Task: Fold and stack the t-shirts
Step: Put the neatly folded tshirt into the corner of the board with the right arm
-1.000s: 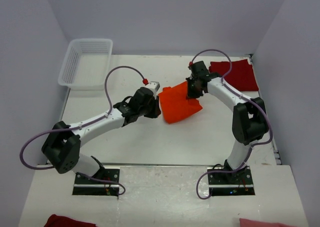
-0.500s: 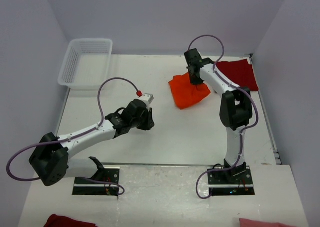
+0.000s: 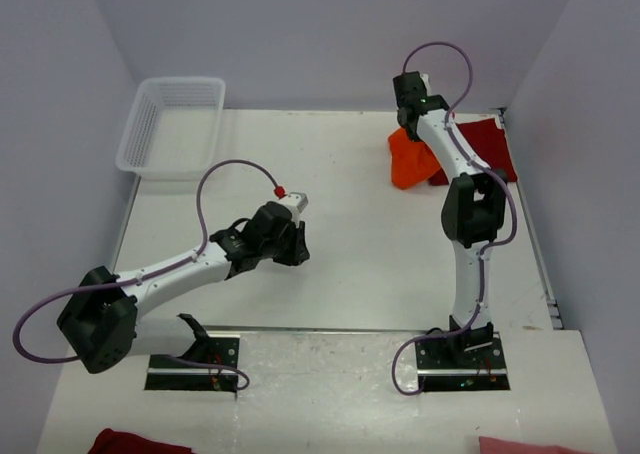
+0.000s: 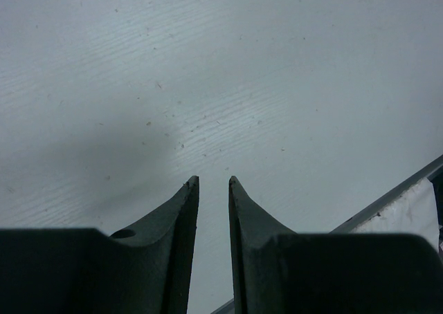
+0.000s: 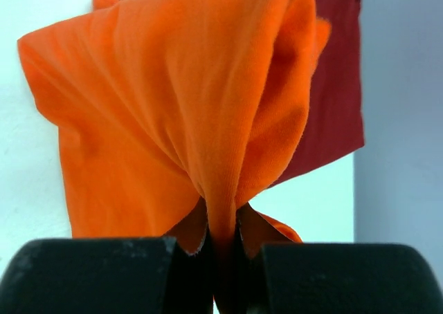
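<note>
Top external view: a white lattice basket point(image 3: 170, 124) sits far left. Our left pincer point(image 4: 213, 182) hovers over the tabletop point(image 3: 350, 264), jaws a narrow slit apart, holding nothing. Our right pincer point(image 5: 220, 241), clamped on a bunched fold of the orange t-shirt point(image 5: 173, 106), dangles it at the dark red t-shirt's point(image 5: 336, 86) left edge. We judge that this single-point grip could let the folds fall open, so the shirt lands crumpled.

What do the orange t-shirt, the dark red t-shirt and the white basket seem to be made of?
Orange t-shirt: soft matte knit cloth, perhaps cotton; it drapes in loose folds from the right hand.
Dark red t-shirt: probably the same kind of matte cloth, lying flat.
Basket: seemingly white plastic, with a stiff open lattice wall.
</note>
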